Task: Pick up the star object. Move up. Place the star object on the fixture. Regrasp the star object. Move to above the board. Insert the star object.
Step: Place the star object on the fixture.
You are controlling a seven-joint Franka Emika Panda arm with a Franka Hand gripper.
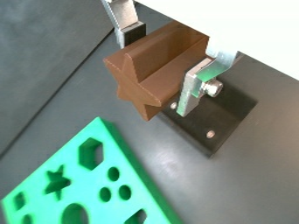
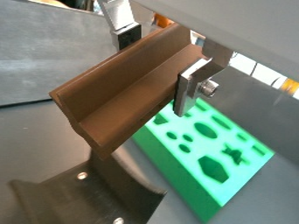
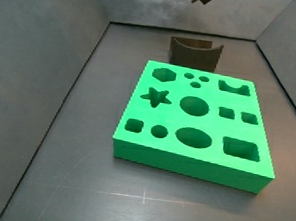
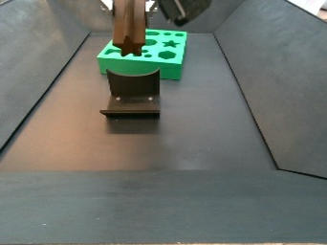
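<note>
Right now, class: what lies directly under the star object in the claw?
The star object, gripped in the claw, hangs above the fixture, which stands on the dark floor. The fixture's curved top is partly hidden behind it.

Light was even and fairly dim on the dark floor; the board (image 3: 197, 118) glowed bright green. My gripper (image 1: 167, 59) looked soft up close — silver fingers (image 1: 201, 83) caught pale glare — shadows stayed faint.

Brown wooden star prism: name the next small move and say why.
Probably lower it straight down. The end effector is shut on the brown wooden star prism, which in a side view hangs above the dark concave-topped fixture, not yet resting in it. The green slab with shaped holes lies beyond.
</note>
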